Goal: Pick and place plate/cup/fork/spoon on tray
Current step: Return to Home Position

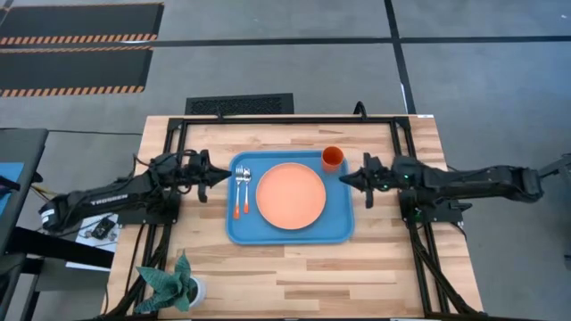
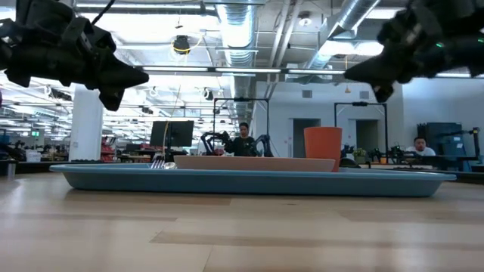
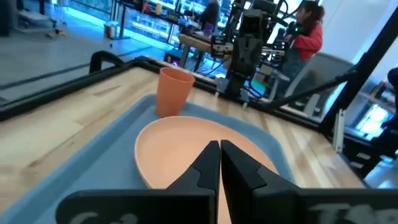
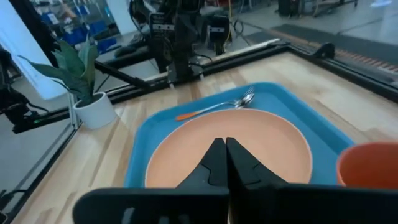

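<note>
The tray [image 2: 249, 183] is lying flat on the wooden table [image 2: 227, 234], spanning most of the width at eye level, its blue rim facing the camera. The plate [image 2: 253, 162] is sitting inside it, showing only as a thin salmon edge above the rim. The cup [image 2: 323, 148] is standing upright on the tray, toward the plate's right end. Silver utensil tips [image 2: 158, 162] are just showing above the rim at the plate's left end; fork and spoon are not distinguishable. The left gripper [image 2: 140, 76] is hanging above the tray's left end, fingers together. The right gripper [image 2: 352, 74] is hanging above the right end, likewise closed. Neither is touching anything. People [image 2: 243, 140] are sitting in the room behind.
</note>
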